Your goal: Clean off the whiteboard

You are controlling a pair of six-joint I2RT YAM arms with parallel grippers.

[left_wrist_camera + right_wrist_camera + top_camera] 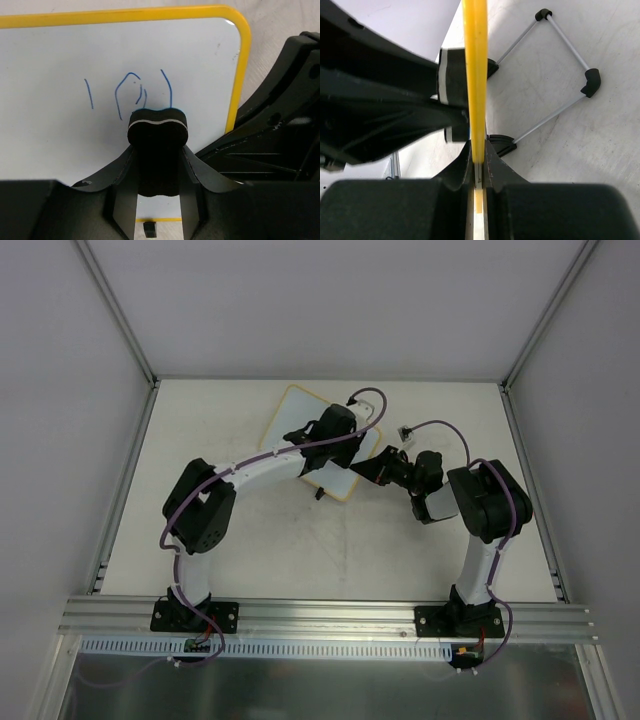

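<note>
The whiteboard (290, 412) lies tilted at the back middle of the table, white with a yellow rim. Blue handwritten marks (131, 93) remain on its face (55, 60). My left gripper (335, 430) (158, 155) is shut on a black eraser (158, 129), whose end rests against the board just below the marks. My right gripper (362, 468) (478, 150) is shut on the board's yellow rim (475, 60), seen edge-on. The eraser (451, 75) shows just left of that rim.
A thin wire stand with black corner pieces (565, 60) lies on the table behind the board. A small black clip foot (149, 229) sits at the board's near edge. An aluminium rail (330, 615) runs along the front, and white walls enclose the table.
</note>
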